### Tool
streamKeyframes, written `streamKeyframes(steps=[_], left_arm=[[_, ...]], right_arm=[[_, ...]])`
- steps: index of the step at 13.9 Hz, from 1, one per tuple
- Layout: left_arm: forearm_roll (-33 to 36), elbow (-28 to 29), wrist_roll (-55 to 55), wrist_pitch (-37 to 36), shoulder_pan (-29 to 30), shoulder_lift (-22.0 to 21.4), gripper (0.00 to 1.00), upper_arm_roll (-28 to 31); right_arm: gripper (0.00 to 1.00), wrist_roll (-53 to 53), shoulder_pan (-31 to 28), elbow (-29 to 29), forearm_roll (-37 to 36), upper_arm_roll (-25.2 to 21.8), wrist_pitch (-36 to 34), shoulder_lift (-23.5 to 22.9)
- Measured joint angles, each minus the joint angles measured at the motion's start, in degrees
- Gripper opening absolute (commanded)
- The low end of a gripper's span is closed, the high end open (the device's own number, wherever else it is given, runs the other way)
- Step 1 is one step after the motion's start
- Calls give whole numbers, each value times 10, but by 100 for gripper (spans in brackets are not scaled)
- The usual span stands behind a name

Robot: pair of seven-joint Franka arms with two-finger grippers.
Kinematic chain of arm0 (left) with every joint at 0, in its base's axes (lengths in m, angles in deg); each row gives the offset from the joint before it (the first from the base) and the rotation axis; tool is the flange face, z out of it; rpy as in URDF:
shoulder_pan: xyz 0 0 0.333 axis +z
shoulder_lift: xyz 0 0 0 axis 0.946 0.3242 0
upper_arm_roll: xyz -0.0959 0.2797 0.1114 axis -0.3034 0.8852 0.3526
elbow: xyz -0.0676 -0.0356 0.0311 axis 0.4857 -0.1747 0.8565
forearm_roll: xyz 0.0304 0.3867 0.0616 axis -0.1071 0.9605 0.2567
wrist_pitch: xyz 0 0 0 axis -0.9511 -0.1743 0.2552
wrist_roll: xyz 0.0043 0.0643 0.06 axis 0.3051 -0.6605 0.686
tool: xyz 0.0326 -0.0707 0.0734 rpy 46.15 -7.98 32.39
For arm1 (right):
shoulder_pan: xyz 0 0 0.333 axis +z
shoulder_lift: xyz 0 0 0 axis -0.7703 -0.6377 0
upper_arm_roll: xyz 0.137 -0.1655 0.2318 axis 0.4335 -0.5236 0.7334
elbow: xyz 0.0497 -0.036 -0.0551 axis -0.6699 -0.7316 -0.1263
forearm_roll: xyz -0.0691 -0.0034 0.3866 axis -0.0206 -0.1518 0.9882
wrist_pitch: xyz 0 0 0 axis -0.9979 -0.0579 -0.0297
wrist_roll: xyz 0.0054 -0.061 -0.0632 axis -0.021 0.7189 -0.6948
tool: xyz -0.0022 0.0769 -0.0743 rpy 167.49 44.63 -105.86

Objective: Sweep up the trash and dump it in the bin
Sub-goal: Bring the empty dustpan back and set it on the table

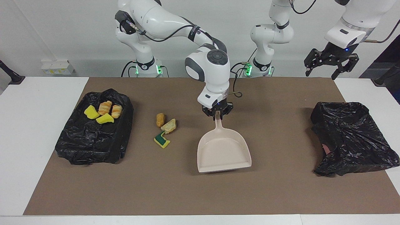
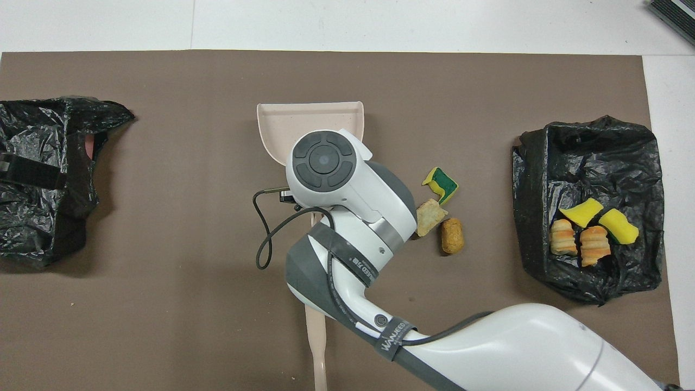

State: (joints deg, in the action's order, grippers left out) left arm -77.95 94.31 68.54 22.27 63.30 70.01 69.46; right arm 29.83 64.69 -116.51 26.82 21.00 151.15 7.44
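Observation:
My right gripper (image 1: 217,114) is shut on the handle of the empty beige dustpan (image 1: 223,152), over the middle of the mat, with the pan's mouth pointing away from the robots. In the overhead view only the pan's front (image 2: 309,116) shows past the right arm. Three pieces of trash lie loose on the mat between dustpan and bin: an orange chunk (image 1: 160,119), a tan piece (image 1: 169,125) and a green-and-yellow sponge (image 1: 162,140). The black-bagged bin (image 1: 93,143) at the right arm's end holds several yellow and orange pieces (image 1: 104,112). My left gripper (image 1: 325,70) waits open, up in the air.
A second black bag (image 1: 353,137) lies at the left arm's end of the mat. The beige brush (image 2: 316,339) lies near the robots' edge, only its bristle end under my right arm. The brown mat (image 1: 187,193) covers most of the white table.

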Motion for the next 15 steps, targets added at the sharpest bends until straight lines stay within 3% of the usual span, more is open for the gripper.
streamKeyframes(steps=[1,3,5,6,7,8,12,15], left_arm=[[0,0,0,0,0,0,100,0],[0,0,0,0,0,0,100,0],[0,0,0,0,0,0,100,0],[0,0,0,0,0,0,100,0],[0,0,0,0,0,0,100,0],[0,0,0,0,0,0,100,0],[0,0,0,0,0,0,100,0],[0,0,0,0,0,0,100,0]], right_arm=[[10,1,0,2,-2,0,3,-11],[14,1,-5,1,-3,0,22,-19],[30,1,-6,-8,-4,0,40,-24],[50,1,-6,-11,-4,0,45,-26],[88,1,-6,-12,-4,0,45,-28],[100,1,-6,-13,-5,0,46,-28],[100,-1,-14,-12,-6,5,35,-15],[100,-9,-30,-24,19,21,-22,38]])
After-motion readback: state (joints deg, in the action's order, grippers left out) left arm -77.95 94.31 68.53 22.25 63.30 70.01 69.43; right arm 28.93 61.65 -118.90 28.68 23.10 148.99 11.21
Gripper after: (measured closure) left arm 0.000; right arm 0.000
